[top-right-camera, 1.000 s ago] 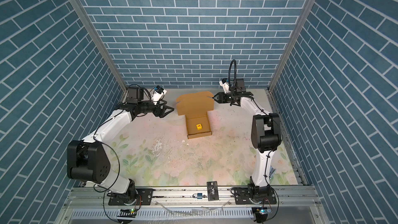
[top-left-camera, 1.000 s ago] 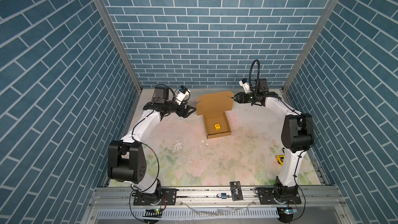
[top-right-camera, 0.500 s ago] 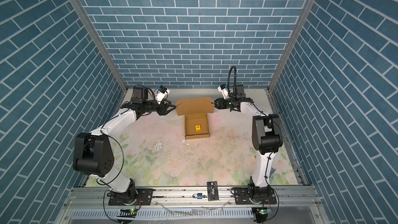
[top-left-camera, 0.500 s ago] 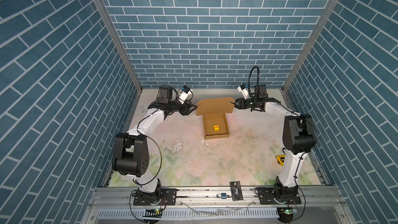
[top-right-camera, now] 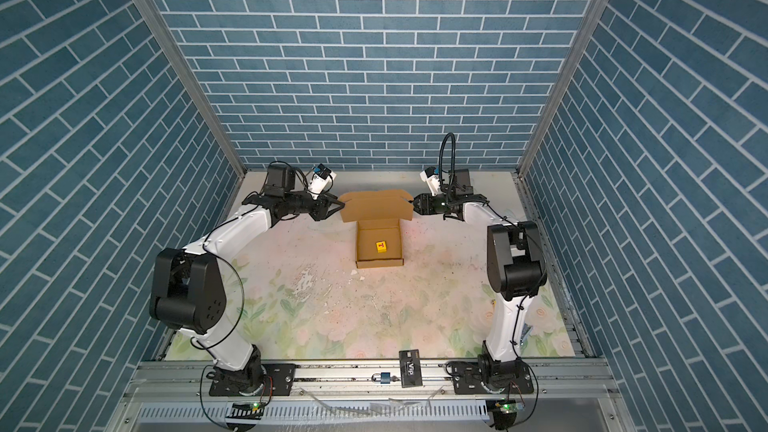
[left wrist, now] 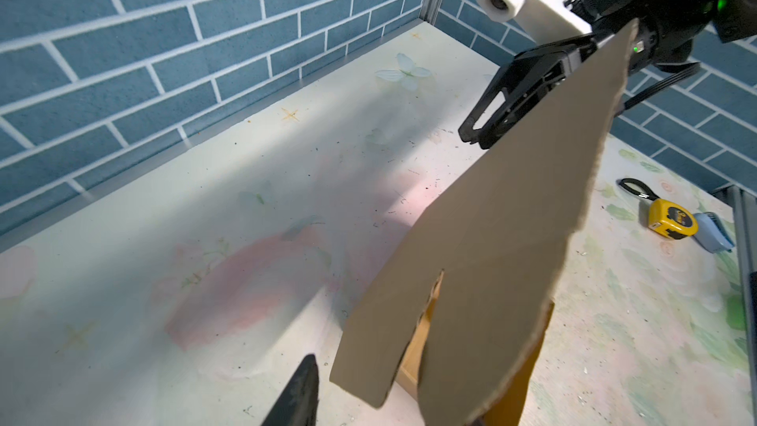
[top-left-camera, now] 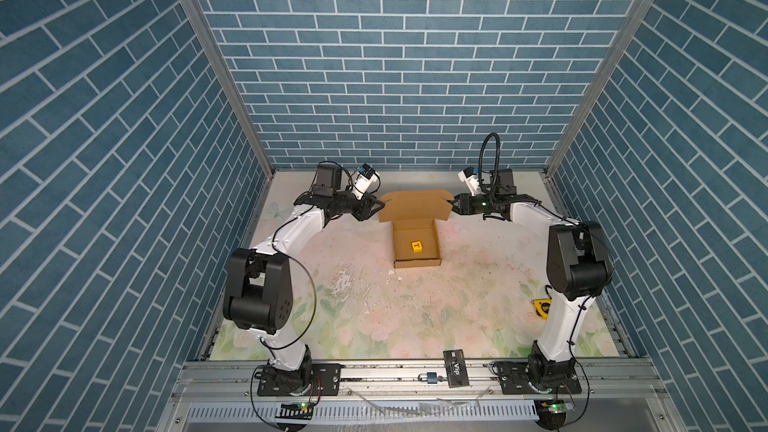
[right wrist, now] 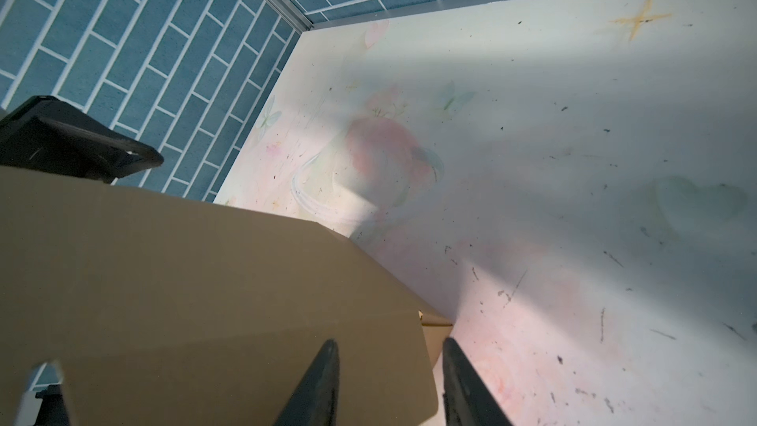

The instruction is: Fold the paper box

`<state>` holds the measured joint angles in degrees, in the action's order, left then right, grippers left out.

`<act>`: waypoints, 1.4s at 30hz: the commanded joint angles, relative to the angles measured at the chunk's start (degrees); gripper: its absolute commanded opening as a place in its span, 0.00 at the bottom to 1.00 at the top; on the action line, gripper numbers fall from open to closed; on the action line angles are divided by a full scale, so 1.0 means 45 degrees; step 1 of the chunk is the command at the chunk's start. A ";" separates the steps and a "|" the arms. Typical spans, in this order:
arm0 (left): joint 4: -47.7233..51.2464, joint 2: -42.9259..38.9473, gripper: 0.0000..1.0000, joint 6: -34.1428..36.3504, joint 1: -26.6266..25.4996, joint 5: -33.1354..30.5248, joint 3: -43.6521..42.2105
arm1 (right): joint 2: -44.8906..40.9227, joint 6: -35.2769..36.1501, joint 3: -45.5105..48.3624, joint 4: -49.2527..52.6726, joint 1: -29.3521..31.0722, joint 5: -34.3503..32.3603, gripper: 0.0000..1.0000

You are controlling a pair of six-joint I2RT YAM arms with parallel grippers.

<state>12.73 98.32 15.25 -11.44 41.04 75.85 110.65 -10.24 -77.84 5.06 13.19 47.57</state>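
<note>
Left gripper (top-left-camera: 374, 211): at the left ear of the raised lid (top-left-camera: 415, 206), jaws apart, visible finger (left wrist: 301, 391) clear of the cardboard.

Box (top-left-camera: 417, 263): at the far middle of the table (top-left-camera: 374, 305), tray open, yellow cube (top-left-camera: 417, 246) inside, lid standing near upright at the far edge.

Right gripper (top-left-camera: 451, 203): fingers (right wrist: 317, 387) apart astride the right ear; pinch not confirmable.

Recommended: fold both ears inward squarely along their creases, bring the lid down evenly from both ends, steer the ears inside the side walls, avoid tipping the tray or trapping the cube.
</note>
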 commanded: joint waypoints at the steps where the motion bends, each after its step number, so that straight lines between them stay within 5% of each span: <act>1: 0.0015 0.0095 0.34 -0.0242 -0.0113 -0.0180 0.0139 | -0.0869 -0.0098 0.0414 -0.0480 0.0077 0.0128 0.42; 12: -0.0069 0.0335 0.31 -0.0316 -0.0254 -0.0270 0.0109 | -0.1230 -0.0758 0.1227 -0.1081 0.0291 0.0169 0.42; 18: 0.0126 0.0750 0.43 0.0048 -0.0262 -0.0007 0.0627 | -0.1481 -0.0508 0.1537 -0.1010 0.0311 0.0029 0.42; 24: -0.0094 0.0878 0.24 -0.0448 -0.0284 0.0298 0.0748 | -0.1735 -0.0616 0.1753 -0.1114 0.0365 0.0026 0.42; 42: -0.1123 0.0438 0.12 -0.2357 -0.0538 0.0452 0.0028 | -0.2821 -0.1633 0.3121 -0.1827 0.0933 -0.0672 0.42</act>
<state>10.07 102.10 7.35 -13.10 42.35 77.06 100.42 -16.36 -64.16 -1.74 16.38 45.45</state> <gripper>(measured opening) 0.126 0.421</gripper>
